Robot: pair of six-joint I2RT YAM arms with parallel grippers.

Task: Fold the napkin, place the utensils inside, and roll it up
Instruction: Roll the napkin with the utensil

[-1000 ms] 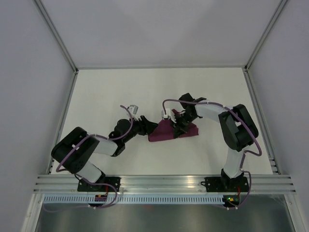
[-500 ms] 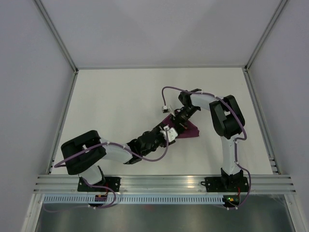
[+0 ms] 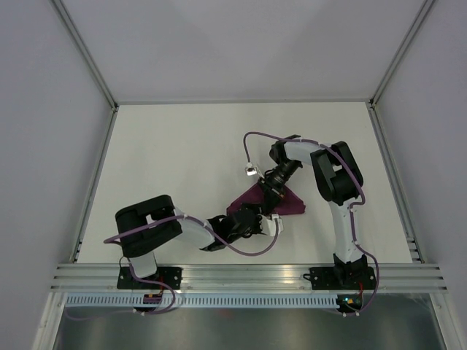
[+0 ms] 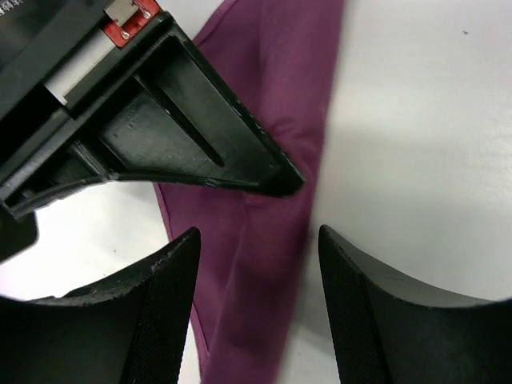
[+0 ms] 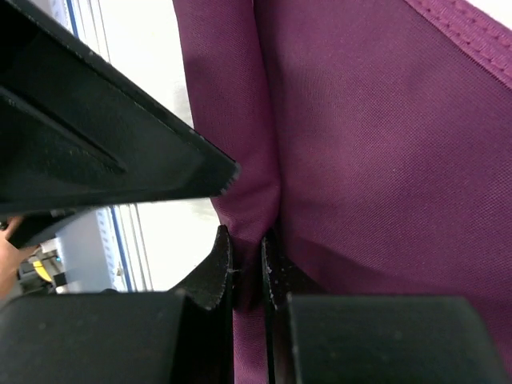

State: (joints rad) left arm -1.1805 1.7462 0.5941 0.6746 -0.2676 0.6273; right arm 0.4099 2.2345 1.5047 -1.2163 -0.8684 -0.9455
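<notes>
The white table (image 3: 182,146) fills the middle of the overhead view. My left arm (image 3: 182,232) runs from its base at the lower left, low and rightward across the near part of the table. My right arm (image 3: 336,175) rises from the lower right, bends right of centre and reaches back leftward and down. Both wrists meet just below and right of the frame's centre, over the napkin (image 3: 292,205). It lies there on the table as a plum-purple folded shape, roughly triangular from above. Its wide edge faces the bottom of the frame, and both wrists partly cover it.

My left gripper (image 4: 258,232) stands apart. In the left wrist view its two black fingers (image 4: 160,312) sit at the bottom of the frame, and a strip of the purple cloth runs up between them toward the top centre. I cannot tell whether either finger touches the cloth. The pointed tip of my other tool's finger comes in from the upper left of that view and lies over the strip.

My right gripper (image 5: 244,238) is clamped on the napkin. At the bottom centre of the right wrist view its fingertips (image 5: 214,276) are nearly together, with a raised ridge of cloth pinched between them. Cloth fills the right and top of that frame, and a stitched hem (image 5: 464,40) crosses the upper right corner. A black finger of my left gripper wedges in from the left.
</notes>
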